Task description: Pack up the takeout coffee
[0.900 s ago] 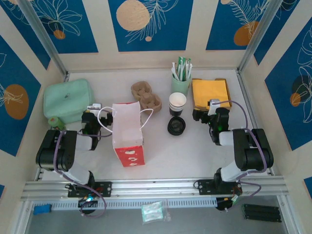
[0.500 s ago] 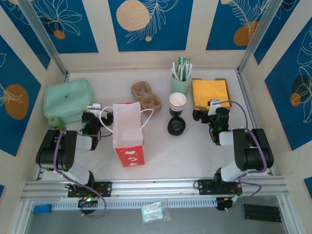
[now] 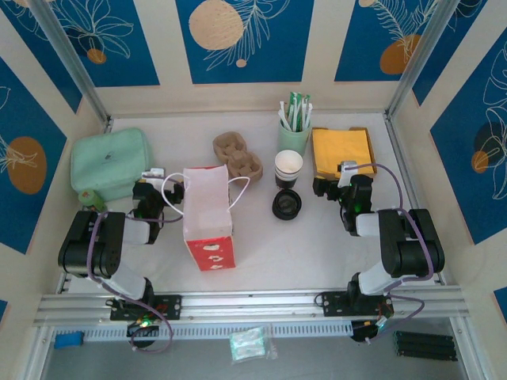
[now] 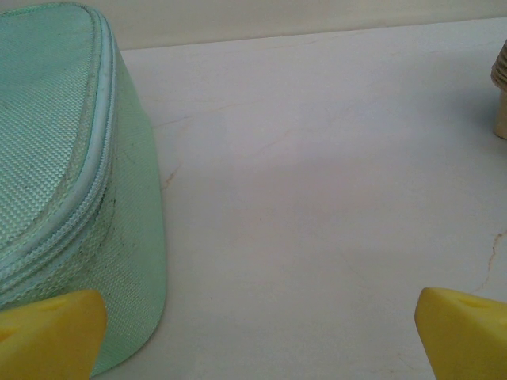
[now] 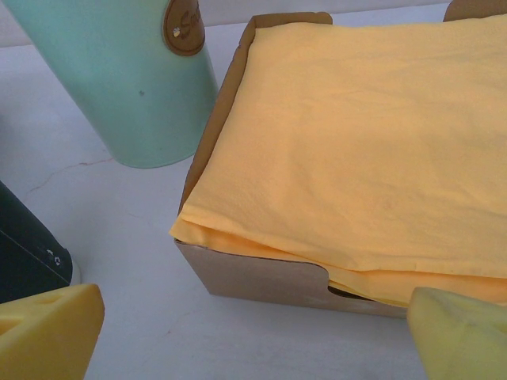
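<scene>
The takeout coffee is out of view. A lidless white paper cup with a dark lower outside stands mid-table, and a loose black lid lies just in front of it. The red-and-white paper bag stands between the arms, its handles spread to both sides. My left gripper is open just left of the bag, over bare table beside a mint-green pouch. My right gripper is open, right of the lid, facing a box of yellow napkins.
The mint-green pouch fills the back left. A brown cardboard cup carrier lies behind the bag. A mint holder with sachets stands beside the napkin box. Walls close three sides.
</scene>
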`<state>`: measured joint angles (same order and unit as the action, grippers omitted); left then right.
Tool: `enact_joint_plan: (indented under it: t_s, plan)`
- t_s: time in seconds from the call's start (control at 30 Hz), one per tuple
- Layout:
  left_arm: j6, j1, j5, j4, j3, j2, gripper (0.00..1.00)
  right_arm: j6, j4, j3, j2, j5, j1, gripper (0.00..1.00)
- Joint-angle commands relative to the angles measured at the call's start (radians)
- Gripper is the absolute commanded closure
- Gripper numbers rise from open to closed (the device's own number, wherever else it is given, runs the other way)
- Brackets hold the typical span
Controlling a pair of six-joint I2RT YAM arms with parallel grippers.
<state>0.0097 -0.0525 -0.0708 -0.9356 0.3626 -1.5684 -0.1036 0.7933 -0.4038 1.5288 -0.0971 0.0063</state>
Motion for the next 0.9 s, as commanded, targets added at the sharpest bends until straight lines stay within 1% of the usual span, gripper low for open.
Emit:
enact_joint_plan:
  t_s: [0.0, 0.13, 0.3, 0.37, 0.5, 0.57, 0.63, 0.7, 0.73, 0.77, 0.83, 0.87]
  plan:
    - [0.012, -0.001, 0.008, -0.019, 0.004, 0.003, 0.01, -0.003, 0.011, -0.014, -0.003, -0.002, -0.006, 0.01]
    - [0.012, -0.001, 0.008, -0.009, 0.01, 0.001, 0.01, -0.003, 0.009, -0.016, -0.004, 0.002, -0.006, 0.01]
    - [0.005, 0.0, 0.003, -0.035, -0.005, 0.01, 0.01, -0.005, 0.018, -0.01, -0.01, 0.009, -0.01, 0.01]
    - [-0.005, 0.001, -0.031, -0.003, -0.01, 0.056, 0.0, 0.0, -0.075, -0.041, -0.06, 0.008, -0.007, 0.01]
    - [-0.028, 0.0, -0.11, 0.148, 0.011, 0.185, 0.01, -0.018, -0.308, -0.135, -0.157, -0.073, 0.007, 0.01]
    - [-0.06, 0.0, -0.185, 0.215, 0.013, 0.265, 0.01, -0.105, -0.422, -0.175, -0.209, -0.125, 0.005, 0.01]
    - [-0.093, 0.002, -0.241, 0.295, 0.017, 0.35, 0.01, -0.212, -0.561, -0.225, -0.265, -0.113, -0.011, 0.01]
    - [-0.122, 0.002, -0.274, 0.398, 0.029, 0.441, 0.01, -0.386, -0.693, -0.273, -0.316, -0.127, -0.033, 0.01]
    - [-0.144, 0.002, -0.293, 0.462, 0.038, 0.488, 0.01, -0.498, -0.799, -0.305, -0.345, -0.132, -0.052, 0.01]
    - [-0.161, 0.002, -0.315, 0.524, 0.048, 0.542, 0.01, -0.557, -0.883, -0.338, -0.37, -0.079, -0.08, 0.01]
    - [-0.209, 0.003, -0.364, 0.657, 0.074, 0.637, 0.01, -0.563, -0.929, -0.359, -0.417, 0.083, -0.128, 0.01]
    - [-0.236, 0.002, -0.381, 0.714, 0.091, 0.688, 0.01, -0.558, -0.952, -0.365, -0.447, 0.137, -0.135, 0.01]
